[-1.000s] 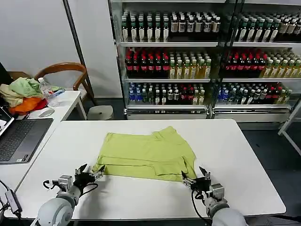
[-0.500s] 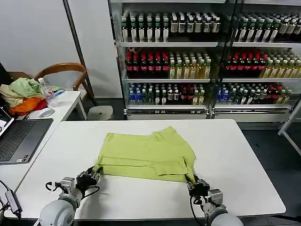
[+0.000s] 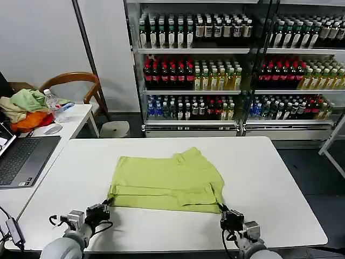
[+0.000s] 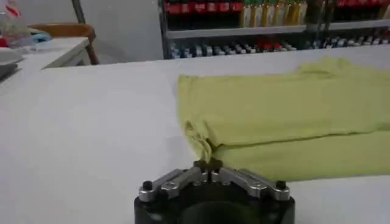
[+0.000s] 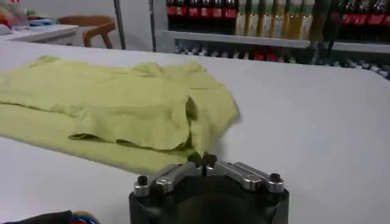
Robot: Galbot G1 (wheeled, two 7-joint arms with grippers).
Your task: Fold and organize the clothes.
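At the near edge of the white worktop (image 3: 280, 183), both jaws pinch the lime-green cotton T-shirt (image 3: 167, 181): left gripper (image 3: 103, 207), right gripper (image 3: 223, 211). You should drag it evenly together toward you.

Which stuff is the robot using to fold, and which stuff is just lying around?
Using:
lime T-shirt
left gripper, pinching its near corner
right gripper, pinching the other near corner

Just lying around:
laptop
heap of garments
water bottle

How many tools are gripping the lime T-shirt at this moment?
2. The left tool pinches the T-shirt at its near left corner; the right tool pinches its near right corner, both at the white table's front.
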